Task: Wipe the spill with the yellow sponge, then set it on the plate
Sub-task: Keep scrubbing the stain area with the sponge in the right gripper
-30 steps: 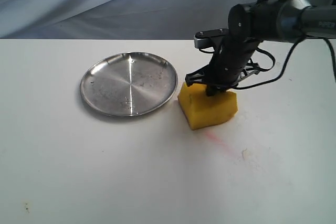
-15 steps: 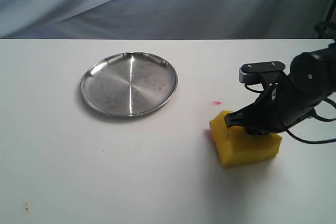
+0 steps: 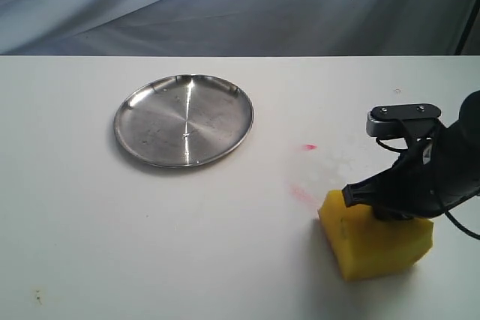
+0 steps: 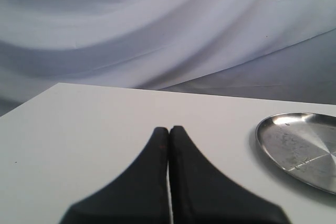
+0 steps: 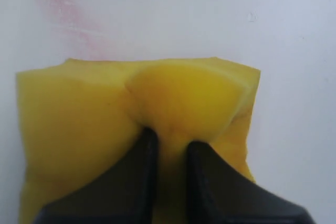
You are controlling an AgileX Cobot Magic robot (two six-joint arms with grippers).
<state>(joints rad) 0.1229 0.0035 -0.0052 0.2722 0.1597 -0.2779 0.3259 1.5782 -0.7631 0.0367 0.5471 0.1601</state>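
The yellow sponge (image 3: 377, 247) rests on the white table at the front right, its top pinched into a bulge. My right gripper (image 3: 391, 213) presses down on it from above and is shut on that foam fold (image 5: 181, 93). In the right wrist view its fingers (image 5: 143, 161) squeeze the sponge (image 5: 73, 129). No tan spill shows; the spot where it lay is under the sponge. The silver plate (image 3: 184, 119) lies empty at the back left, well apart. My left gripper (image 4: 169, 129) is shut on nothing, with the plate (image 4: 302, 148) off to its side.
A faint pink streak (image 3: 303, 195) lies just left of the sponge and shows beyond it in the right wrist view (image 5: 65, 11). A small pink speck (image 3: 309, 147) sits farther back. Grey cloth (image 3: 225, 5) hangs behind the table.
My right gripper has dragged the sponge from beside the plate toward the front right, across the streak and over the place of the tan blotch. The plate has not moved.
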